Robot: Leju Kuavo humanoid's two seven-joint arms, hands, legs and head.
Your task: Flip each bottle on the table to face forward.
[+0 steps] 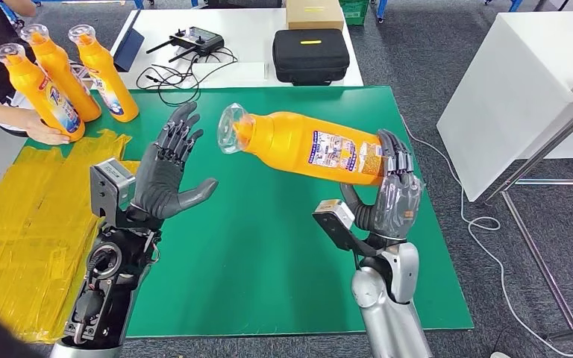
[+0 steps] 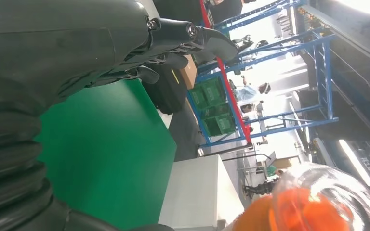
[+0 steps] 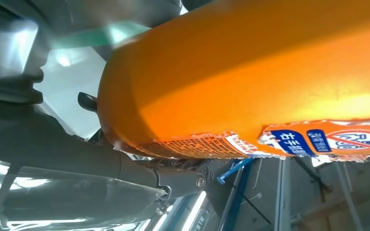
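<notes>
Head view: the right hand (image 1: 392, 200) grips the orange bottle (image 1: 310, 146) by its base, fingers (image 1: 395, 158) wrapped over it, holding it sideways above the green bench (image 1: 268, 246). The left hand (image 1: 166, 171), fingers spread and holding nothing, is near the bottle's clear cap (image 1: 231, 128).

Left wrist view: the cap (image 2: 327, 199) appears beyond the spread fingers (image 2: 192, 38).

Right wrist view: the bottle's label (image 3: 318, 142) shows close up.

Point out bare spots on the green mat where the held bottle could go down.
Free: the green mat between the left robot hand and right robot hand, and its far strip near the black case. Crowded: the far-left corner, with three upright bottles and a person's hand.
</notes>
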